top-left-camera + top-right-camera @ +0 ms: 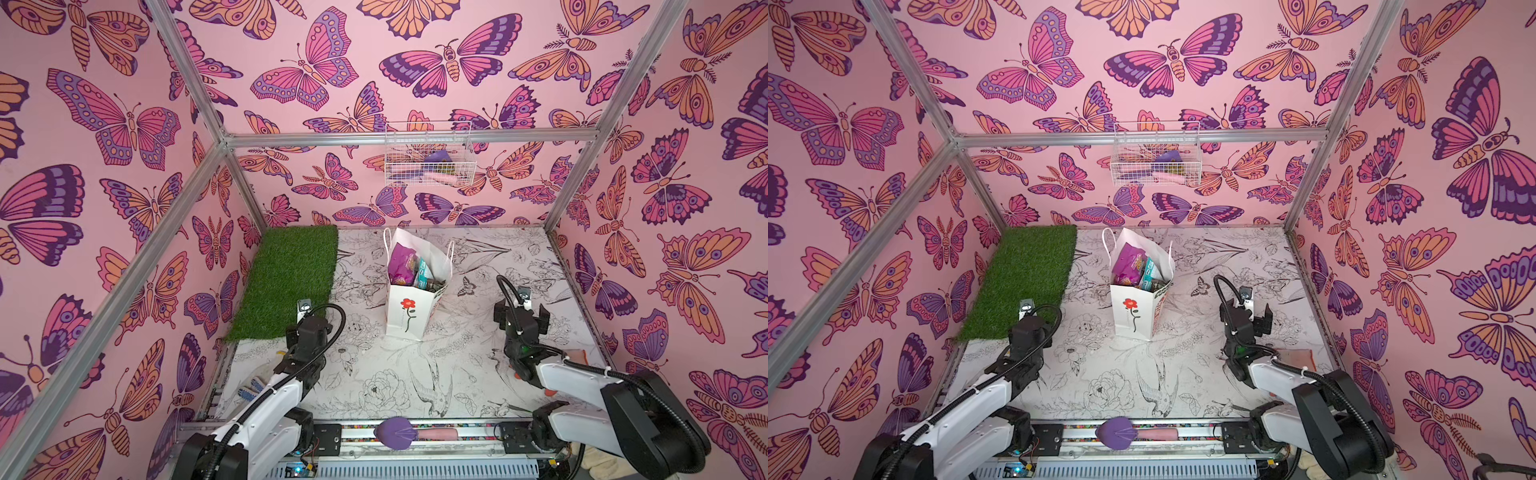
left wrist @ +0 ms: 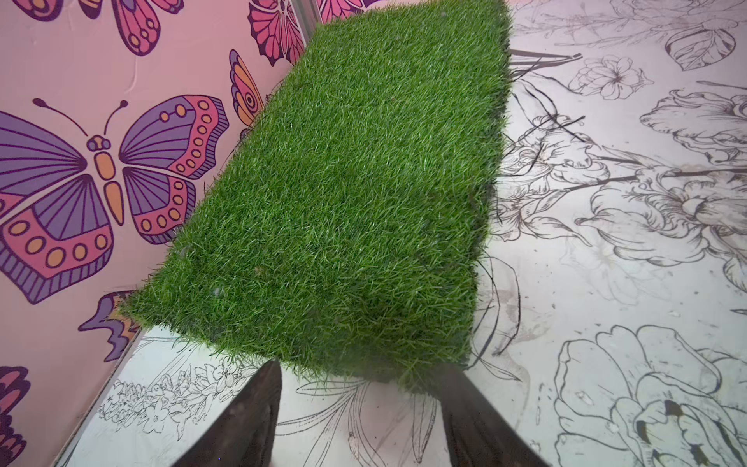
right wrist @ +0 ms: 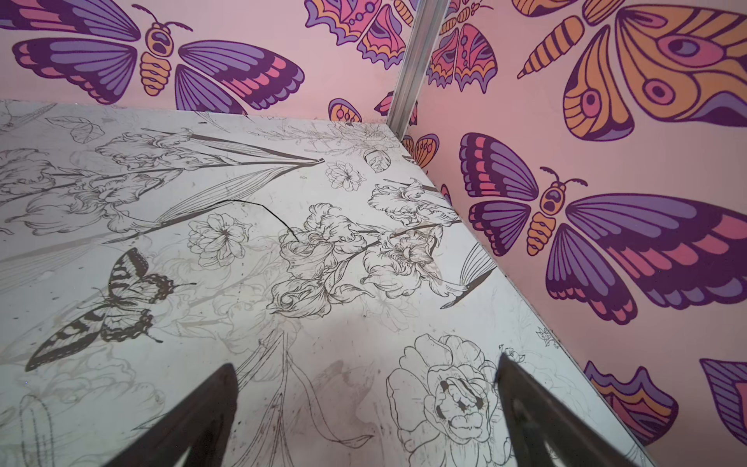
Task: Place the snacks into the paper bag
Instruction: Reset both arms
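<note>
The white paper bag (image 1: pixel 405 316) (image 1: pixel 1130 318) with a red flower print stands upright at mid-table, its mouth open. Snacks stick out of its top: a purple packet (image 1: pixel 401 262) (image 1: pixel 1126 259) and a teal packet (image 1: pixel 424 272) (image 1: pixel 1150 272), with something dark beside them. My left gripper (image 2: pixel 361 368) hovers open and empty at the near edge of the grass mat, left of the bag. On the bag's right, my right gripper (image 3: pixel 366 362) is wide open over bare printed tabletop. No snack lies loose in any view.
A green grass mat (image 1: pixel 291 278) covers the back left corner. A wire basket (image 1: pixel 428 158) hangs on the back wall. An orange glove (image 1: pixel 575 357) lies by the right arm and a white glove (image 1: pixel 251 388) by the left arm. A purple object (image 1: pixel 395 432) rests on the front rail.
</note>
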Tool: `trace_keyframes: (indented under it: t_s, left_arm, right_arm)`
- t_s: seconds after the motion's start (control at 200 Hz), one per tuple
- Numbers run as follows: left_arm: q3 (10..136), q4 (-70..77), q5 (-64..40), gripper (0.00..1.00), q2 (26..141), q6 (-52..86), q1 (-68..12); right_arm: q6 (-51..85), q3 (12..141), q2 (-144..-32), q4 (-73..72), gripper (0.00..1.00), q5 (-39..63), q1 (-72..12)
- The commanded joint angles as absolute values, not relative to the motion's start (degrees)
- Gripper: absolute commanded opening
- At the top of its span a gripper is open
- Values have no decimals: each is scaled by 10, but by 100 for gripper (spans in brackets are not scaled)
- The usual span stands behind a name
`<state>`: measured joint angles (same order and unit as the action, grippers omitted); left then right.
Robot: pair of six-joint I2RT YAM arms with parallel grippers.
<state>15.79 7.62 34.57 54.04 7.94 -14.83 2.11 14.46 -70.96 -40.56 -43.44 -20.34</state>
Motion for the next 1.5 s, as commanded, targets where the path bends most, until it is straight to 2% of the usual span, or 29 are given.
trace_keyframes:
  t_s: [0.0, 0.411, 0.506, 0.696, 0.886, 1.117, 1.222, 1.297, 1.397, 1.497]
  left_arm:
    - [167, 89, 338, 64, 545, 84, -140]
    - [164, 88, 341, 63, 539, 87, -138]
    - [161, 87, 339, 63, 533, 88, -137]
    - [138, 91, 344, 63, 484, 89, -137]
    - [83, 160, 351, 66, 413, 77, -137]
    - [90, 163, 357, 66, 428, 78, -136]
    - [94, 172, 361, 65, 446, 78, -136]
    - [92, 184, 363, 65, 451, 76, -136]
    - [91, 183, 368, 65, 448, 77, -137]
    - [82, 193, 374, 65, 433, 78, -136]
  right_arm:
    - [0, 153, -720, -469, 99, -439, -200]
    - [-33, 132, -757, -577, 99, -418, -200]
    - [-30, 142, -758, -555, 99, -420, -200]
    - [-39, 118, -747, -589, 99, -392, -200]
    - [-38, 109, -742, -601, 99, -384, -197]
    - [-32, 79, -748, -667, 99, -364, -170]
    - [-17, 65, -787, -732, 99, -342, -142]
    - [-5, 67, -870, -815, 99, -347, -127]
    - [-50, 75, -864, -780, 99, -278, -141]
    - [-64, 71, -886, -817, 99, -286, -153]
